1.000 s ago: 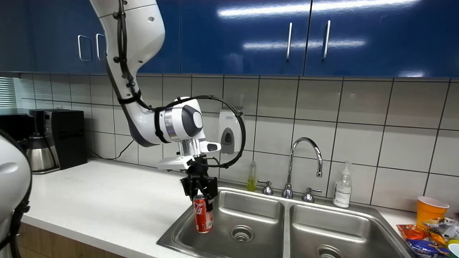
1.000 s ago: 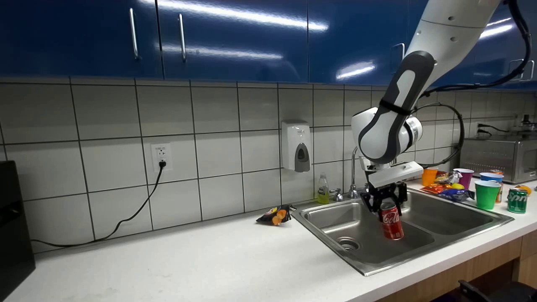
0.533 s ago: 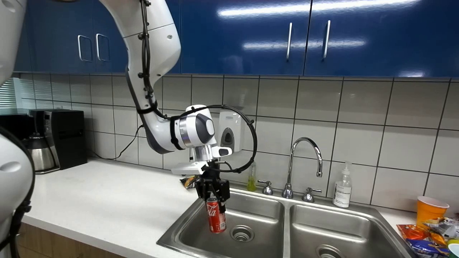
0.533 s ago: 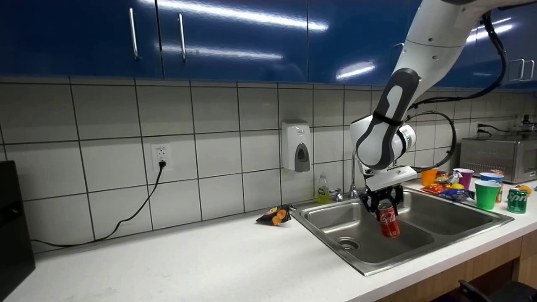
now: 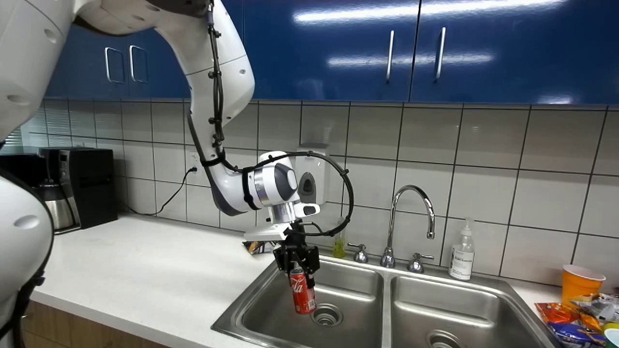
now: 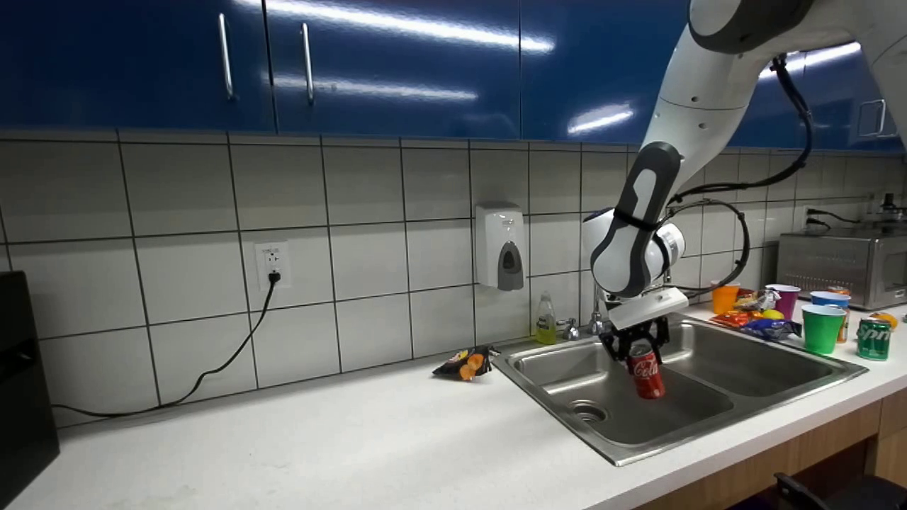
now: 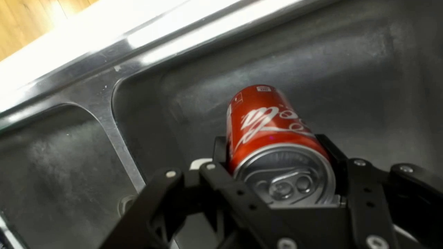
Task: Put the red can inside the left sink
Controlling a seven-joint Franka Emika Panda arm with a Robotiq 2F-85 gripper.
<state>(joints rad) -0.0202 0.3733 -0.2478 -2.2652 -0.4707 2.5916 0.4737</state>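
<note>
— What have you got from over there?
— In an exterior view, below the centre of the frame, my claw (image 5: 302,278) has the red can (image 5: 303,297) grasped near its top. The can leans, base toward the right, over or within the left sink (image 5: 358,309); the drain (image 5: 327,315) shows just beside its base.
— Then?
— In an exterior view, right of centre, the can (image 6: 648,377) shows against the left sink (image 6: 680,418), with the worktop (image 6: 319,439) filling the lower left. I can't tell whether the can's base touches bottom.
— And the wrist view?
— Fingers (image 7: 220,152) against both sides of the can, right of centre, the silvery lid (image 7: 284,176) facing me. The divider (image 7: 123,152) runs down the left of the frame.
— So which step?
— Lowering, I judge; the carry looks all but done. Next I'd go slowly down, bring the can nearer upright, wait for contact, then ease the fingers apart. Let go tilted, and it could topple.
</note>
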